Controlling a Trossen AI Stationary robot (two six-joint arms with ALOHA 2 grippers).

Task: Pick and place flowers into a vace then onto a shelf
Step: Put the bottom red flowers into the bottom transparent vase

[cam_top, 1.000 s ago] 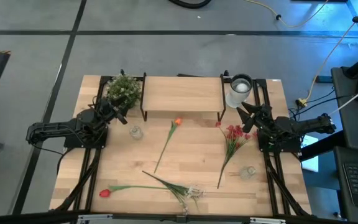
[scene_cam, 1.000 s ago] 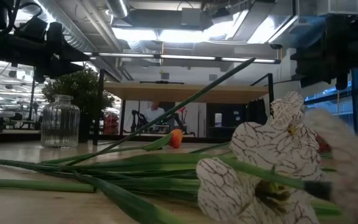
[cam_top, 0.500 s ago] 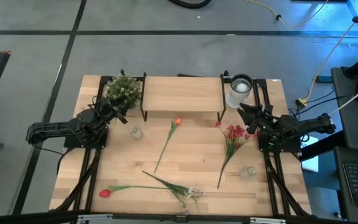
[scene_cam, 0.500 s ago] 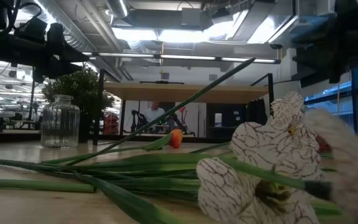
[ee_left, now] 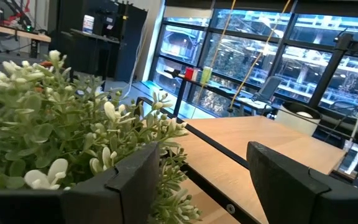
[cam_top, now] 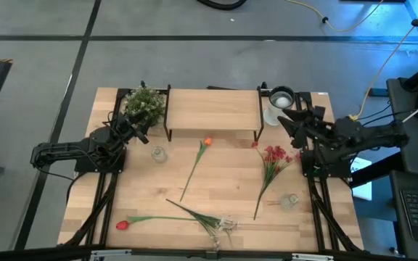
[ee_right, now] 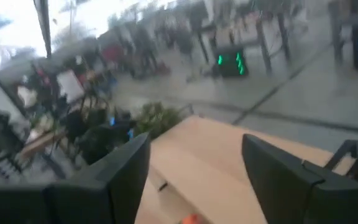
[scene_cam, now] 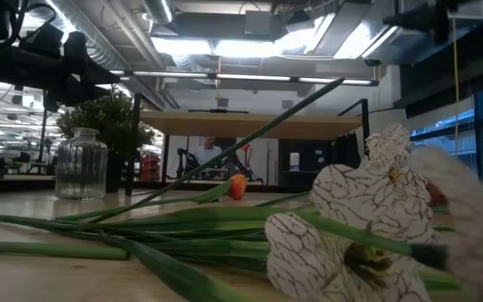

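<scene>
Several flowers lie flat on the table in the high view: an orange tulip, a red blossom spray, a red tulip and a white-blossom sprig. The sprig fills the low view's foreground. The light-wood shelf stands on black legs at the far edge. A small glass jar stands before it, and another glass jar stands to the right. My left gripper hovers open by the potted plant. My right gripper is open, raised near the shelf's right end.
A bushy potted plant stands at the shelf's left end and shows close in the left wrist view. A tall white container stands at the shelf's right end, just beyond my right gripper. Bare tabletop lies between the flowers.
My right arm has lifted and swung its gripper toward the table's far edge, nearer the white container; its dark shape has risen out of the low view's upper right. The flowers and jars have stayed in place.
</scene>
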